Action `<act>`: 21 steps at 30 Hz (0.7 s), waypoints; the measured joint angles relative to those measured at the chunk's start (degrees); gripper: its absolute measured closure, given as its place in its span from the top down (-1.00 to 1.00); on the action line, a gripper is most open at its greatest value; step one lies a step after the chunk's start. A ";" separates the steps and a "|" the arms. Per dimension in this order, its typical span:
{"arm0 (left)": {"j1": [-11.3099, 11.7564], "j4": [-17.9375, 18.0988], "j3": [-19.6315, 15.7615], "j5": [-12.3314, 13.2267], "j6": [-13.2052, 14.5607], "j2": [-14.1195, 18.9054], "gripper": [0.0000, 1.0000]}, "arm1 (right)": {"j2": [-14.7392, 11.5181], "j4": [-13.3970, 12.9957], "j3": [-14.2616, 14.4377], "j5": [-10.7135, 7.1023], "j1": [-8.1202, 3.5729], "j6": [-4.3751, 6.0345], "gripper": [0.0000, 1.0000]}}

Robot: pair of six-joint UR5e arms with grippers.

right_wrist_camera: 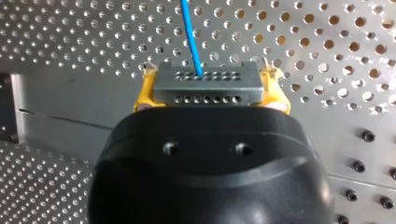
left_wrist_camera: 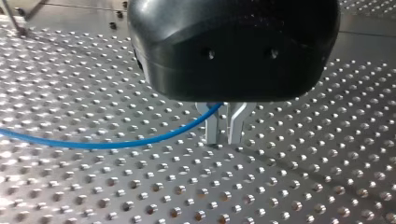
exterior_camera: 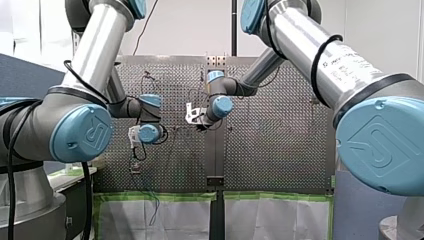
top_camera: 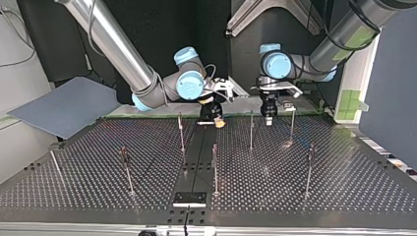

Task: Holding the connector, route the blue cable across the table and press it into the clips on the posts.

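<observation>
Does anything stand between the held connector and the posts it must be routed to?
Nothing visible does. My right gripper holds the connector; only perforated table lies between it and the nearest posts.

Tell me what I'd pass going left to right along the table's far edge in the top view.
Grey board → my right arm's blue wrist → my left arm's blue wrist → green tape.
</observation>
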 joint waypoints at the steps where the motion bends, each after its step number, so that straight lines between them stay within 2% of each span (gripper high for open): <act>1: 0.07 -0.33 0.57 0.50 0.34 -0.55 -0.72 | 0.00 0.01 -0.03 0.00 -0.11 0.01 -1.00; 8: 0.97 -0.26 3.82 1.41 0.21 -3.79 -0.72 | 0.02 0.03 -0.10 -0.12 -1.40 0.05 -1.00; 15: 2.02 -2.93 7.17 1.35 0.58 -5.03 -0.72 | 0.02 0.00 -0.11 -0.14 -2.82 0.08 -1.00; 17: 2.24 -3.59 8.23 1.41 1.15 -5.05 -0.51 | 0.03 -0.01 -0.11 -0.16 -3.11 -0.01 -1.00; 18: 2.31 -3.85 8.65 1.44 1.44 -5.05 -0.51 | 0.03 -0.02 -0.11 -0.16 -3.20 -0.05 -1.00; 20: 2.41 -4.59 9.34 1.43 2.20 -5.06 -0.18 | 0.04 -0.05 -0.11 -0.20 -3.36 -0.12 -1.00; 21: 2.44 -4.96 9.49 1.41 2.51 -5.06 -0.18 | 0.03 -0.06 -0.11 -0.22 -3.39 -0.15 -1.00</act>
